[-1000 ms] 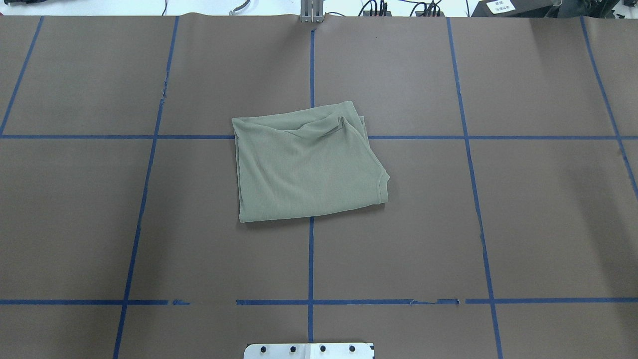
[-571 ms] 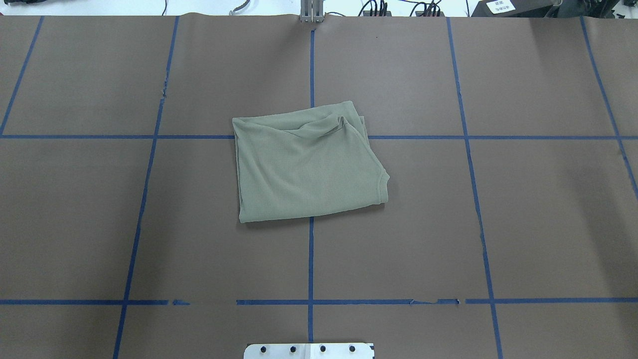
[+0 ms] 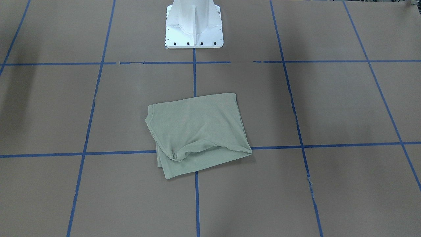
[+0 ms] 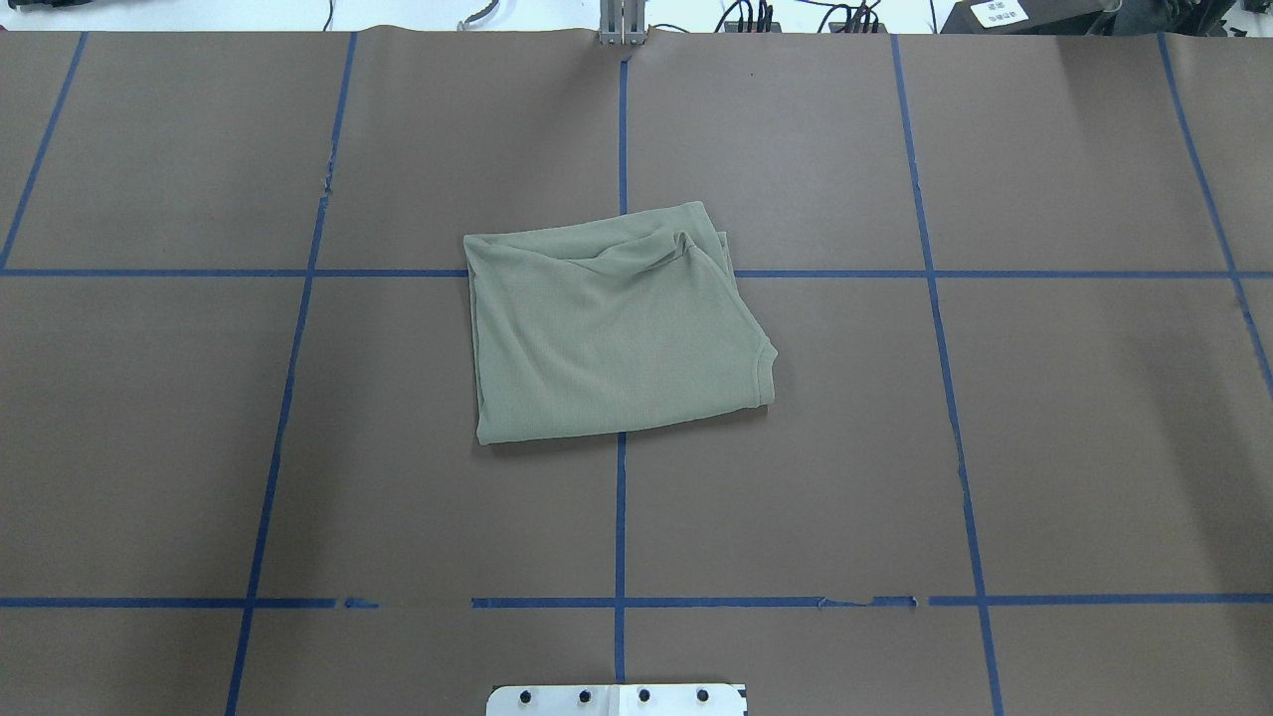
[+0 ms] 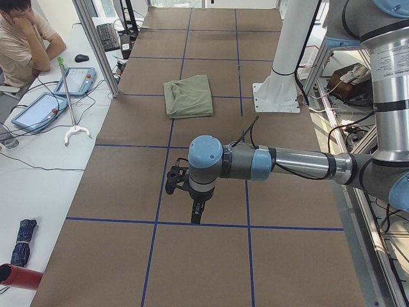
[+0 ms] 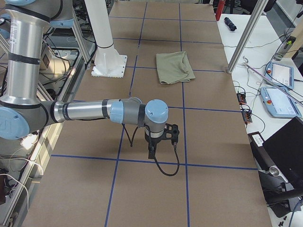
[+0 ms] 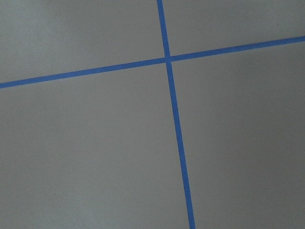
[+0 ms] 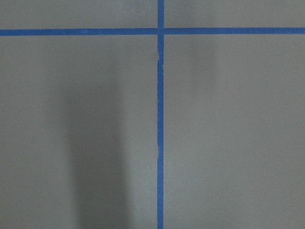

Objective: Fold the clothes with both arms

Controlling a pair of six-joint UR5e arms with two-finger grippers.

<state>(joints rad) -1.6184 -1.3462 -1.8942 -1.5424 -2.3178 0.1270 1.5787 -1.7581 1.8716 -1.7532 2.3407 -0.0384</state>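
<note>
Blue tape lines [image 4: 620, 517] cross the brown table [image 4: 1094, 447] beside a white pedestal [image 3: 193, 23].

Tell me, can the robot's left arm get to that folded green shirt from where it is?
Probably yes. The left arm hangs over the brown table, and nothing lies between it and the folded green shirt but flat blue tape lines.

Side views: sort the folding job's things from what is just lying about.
Job: shirt; left arm; right arm.
Lying about: keyboard; mouse; pendant; red tube.
</note>
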